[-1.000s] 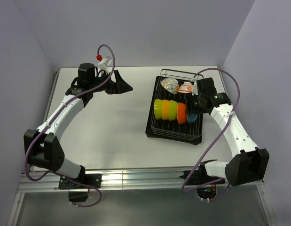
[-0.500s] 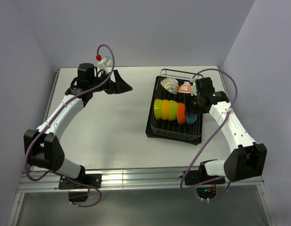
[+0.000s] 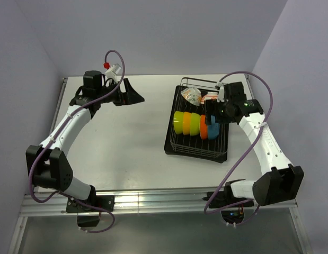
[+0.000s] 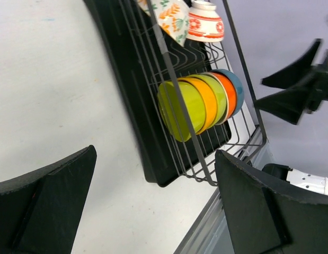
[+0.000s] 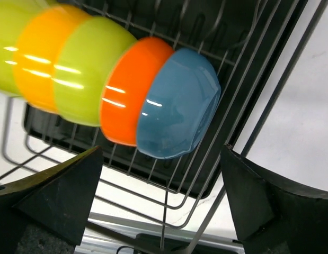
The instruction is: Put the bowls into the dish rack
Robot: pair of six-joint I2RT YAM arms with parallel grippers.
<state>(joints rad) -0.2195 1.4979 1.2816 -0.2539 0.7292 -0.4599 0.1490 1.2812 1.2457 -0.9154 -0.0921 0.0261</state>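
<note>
The black wire dish rack [image 3: 177,147] sits right of centre. Several bowls stand on edge in a row in it: lime green [image 3: 178,122], orange [image 3: 187,123], lime green [image 3: 195,124], salmon-red [image 3: 204,127], and blue [image 3: 212,130] at the right end. A cream patterned bowl [image 3: 191,95] lies at the rack's far end. My right gripper [image 3: 210,117] hovers open just above the blue bowl [image 5: 177,111], its fingers [image 5: 58,196] clear of it. My left gripper [image 3: 136,93] is open and empty, over the table at the back left, facing the rack [image 4: 153,132].
A white cup with red bands [image 3: 209,98] lies next to the patterned bowl in the rack's far end. Grey walls close in behind and at both sides. A metal rail [image 3: 153,198] runs along the near table edge.
My right gripper has opened and let go of the blue bowl, which now stands at the end of the row. It has pulled back slightly. My left arm has shifted a little left.
</note>
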